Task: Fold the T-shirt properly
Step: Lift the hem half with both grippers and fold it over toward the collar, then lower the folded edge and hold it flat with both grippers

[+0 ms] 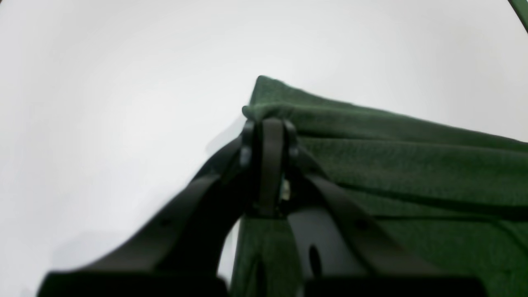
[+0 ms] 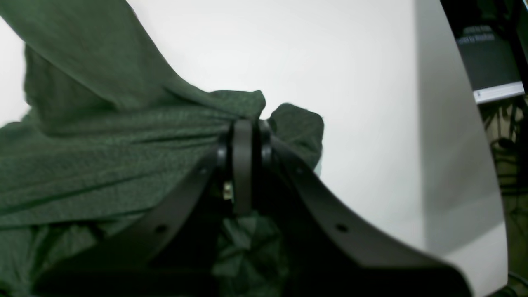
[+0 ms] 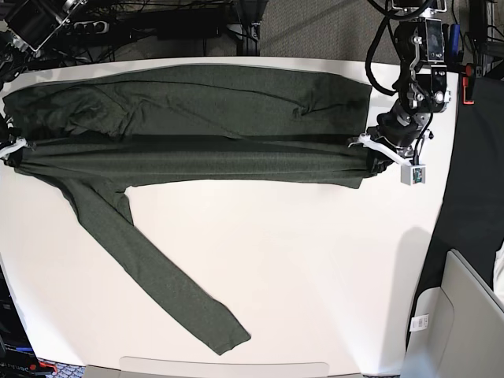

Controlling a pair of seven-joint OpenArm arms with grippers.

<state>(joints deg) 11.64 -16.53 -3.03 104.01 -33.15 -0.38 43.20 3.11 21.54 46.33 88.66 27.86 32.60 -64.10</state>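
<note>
Nearest to the viewer, one long sleeve [image 3: 157, 272] lies loose on the white table [image 3: 315, 268], running diagonally toward the near edge — it is not yet folded in. Farther back, the T-shirt [image 3: 197, 118] stretches across the table's far part, its body doubled along its length. The left gripper [image 1: 270, 123] pinches the right end, the right gripper [image 2: 243, 126] the left end — most folding remains.

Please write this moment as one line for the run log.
left gripper: shut on T-shirt edge | right gripper: shut on T-shirt edge | one sleeve trailing on table
</note>
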